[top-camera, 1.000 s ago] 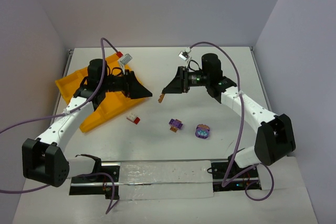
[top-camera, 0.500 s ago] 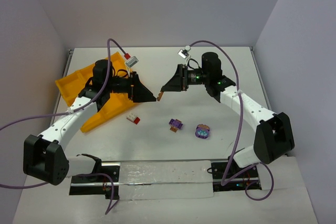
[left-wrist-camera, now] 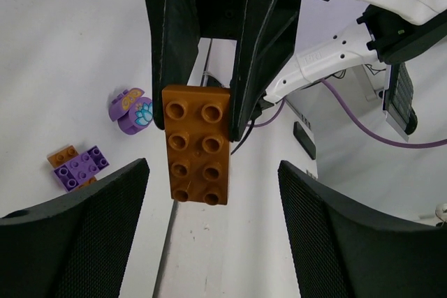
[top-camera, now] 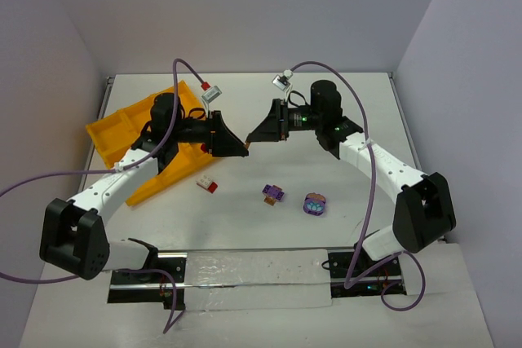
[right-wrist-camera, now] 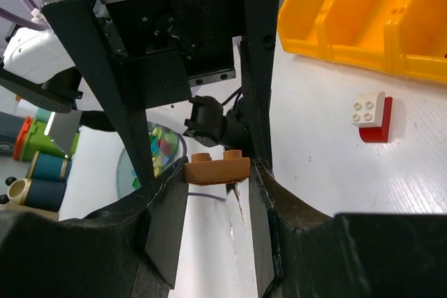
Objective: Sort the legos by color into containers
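Note:
My right gripper (top-camera: 251, 141) is held above the table, shut on an orange-brown brick (right-wrist-camera: 217, 169), which also shows in the left wrist view (left-wrist-camera: 199, 144). My left gripper (top-camera: 241, 151) faces it tip to tip; its jaws are wide open and empty (left-wrist-camera: 213, 242), with the brick's free end just short of its pads. On the table lie a red-and-white lego (top-camera: 207, 185), a purple-and-orange lego (top-camera: 273, 194) and a round purple lego with light blue (top-camera: 314, 204). The yellow-orange tray (top-camera: 114, 132) stands at the far left.
The left arm reaches across the tray's right edge. A metal rail (top-camera: 253, 270) runs along the near table edge between the arm bases. Walls close in the back and both sides. Purple cables loop above both wrists.
My left gripper has moved right from over the tray. My right gripper has shifted a little left and up with the brick. The two tips now meet.

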Tool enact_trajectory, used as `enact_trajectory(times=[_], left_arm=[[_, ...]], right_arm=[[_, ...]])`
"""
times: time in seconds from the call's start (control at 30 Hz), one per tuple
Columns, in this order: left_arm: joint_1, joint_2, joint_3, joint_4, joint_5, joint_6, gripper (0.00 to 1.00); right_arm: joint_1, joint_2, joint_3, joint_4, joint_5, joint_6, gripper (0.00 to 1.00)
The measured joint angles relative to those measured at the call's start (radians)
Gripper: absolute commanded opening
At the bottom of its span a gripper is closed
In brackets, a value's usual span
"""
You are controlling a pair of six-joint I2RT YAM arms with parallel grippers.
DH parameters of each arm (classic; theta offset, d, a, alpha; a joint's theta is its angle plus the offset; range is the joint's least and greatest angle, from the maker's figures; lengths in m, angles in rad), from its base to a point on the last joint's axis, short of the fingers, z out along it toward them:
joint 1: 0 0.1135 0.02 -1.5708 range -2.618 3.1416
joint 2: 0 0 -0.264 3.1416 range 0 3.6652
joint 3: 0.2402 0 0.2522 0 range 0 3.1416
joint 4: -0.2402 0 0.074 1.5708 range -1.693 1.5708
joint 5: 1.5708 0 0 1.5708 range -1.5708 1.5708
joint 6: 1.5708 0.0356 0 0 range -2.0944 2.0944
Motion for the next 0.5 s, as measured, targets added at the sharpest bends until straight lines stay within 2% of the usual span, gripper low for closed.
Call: enact_trajectory(times=[0.2, 0.3, 0.33, 0.4, 0.43, 0.47, 0.5], left_arm=[[-0.012, 0.022, 0.000, 0.027, 0.011, -0.021, 0.71], [-0.013, 0.026, 0.000, 0.030, 0.012, -0.026, 0.58], [-0.013, 0.026, 0.000, 0.033, 0.012, -0.027, 0.51], [-0.013, 0.027, 0.000, 0.037, 0.012, -0.027, 0.15], [-0.013, 0.027, -0.001, 0.038, 0.011, -0.026, 0.01], [-0.013, 0.027, -0.002, 0.041, 0.011, -0.025, 0.00], [-0.012, 0.027, -0.002, 0.042, 0.011, -0.032, 0.00]], right_arm=[[0.001, 0.004, 0.000, 0.015, -0.003, 0.009, 0.01], [0.001, 0.010, 0.001, 0.018, -0.003, 0.011, 0.01], [0.001, 0.011, 0.002, 0.017, -0.003, 0.011, 0.01], [0.001, 0.012, 0.006, 0.018, -0.008, 0.015, 0.01], [0.001, 0.012, 0.010, 0.019, -0.013, 0.015, 0.01], [0.003, 0.012, 0.014, 0.019, -0.017, 0.013, 0.03], [0.002, 0.012, 0.015, 0.019, -0.016, 0.007, 0.12]])
